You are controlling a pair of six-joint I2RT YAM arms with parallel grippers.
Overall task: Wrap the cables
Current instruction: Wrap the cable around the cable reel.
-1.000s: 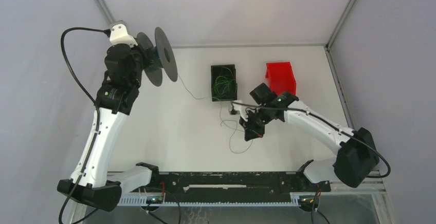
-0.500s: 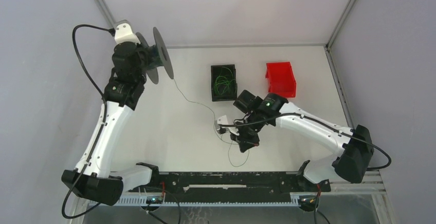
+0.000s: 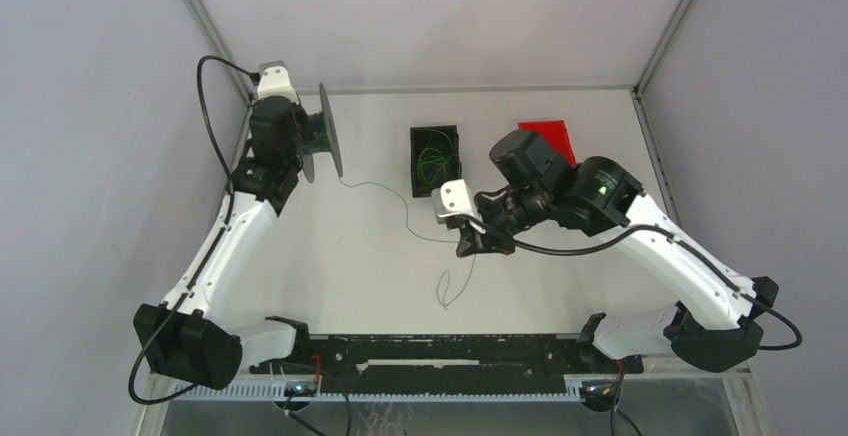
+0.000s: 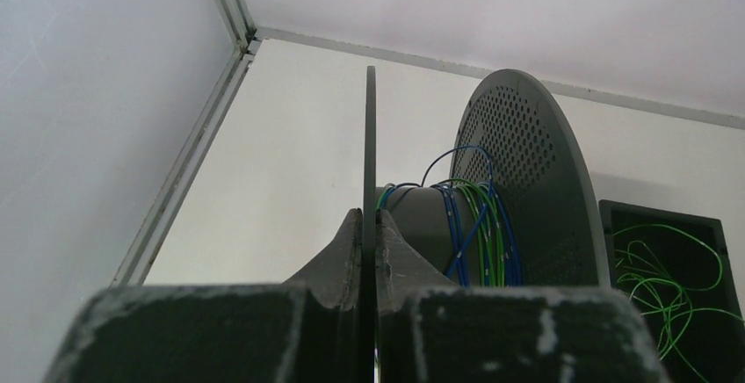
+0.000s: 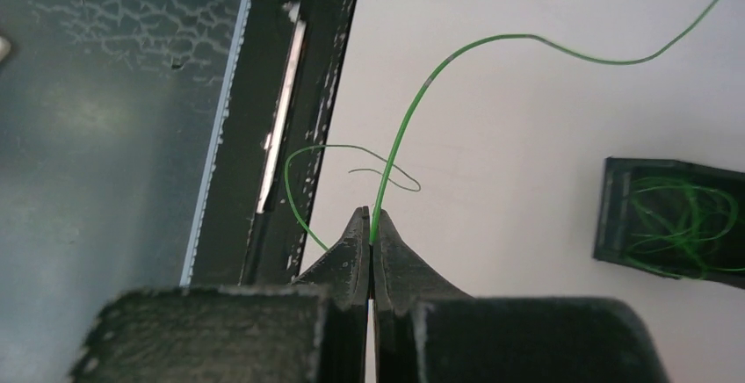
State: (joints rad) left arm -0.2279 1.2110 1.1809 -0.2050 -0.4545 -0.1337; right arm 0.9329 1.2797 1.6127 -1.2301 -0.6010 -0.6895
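With right pincer [image 5: 372, 227] pinched shut on the green wire [image 5: 413, 102] and left pincer [image 4: 370, 222] clamped on the reel [image 4: 527, 163], pull tight and wind slowly.

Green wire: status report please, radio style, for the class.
Left gripper shut on spool flange. Right gripper shut on green wire. Wire slack to spool, tail loose. Nothing blocking.

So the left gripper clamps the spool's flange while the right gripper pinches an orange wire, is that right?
Not quite: the wire in the right gripper is green, as the right wrist view shows; the left gripper does clamp the spool's flange.
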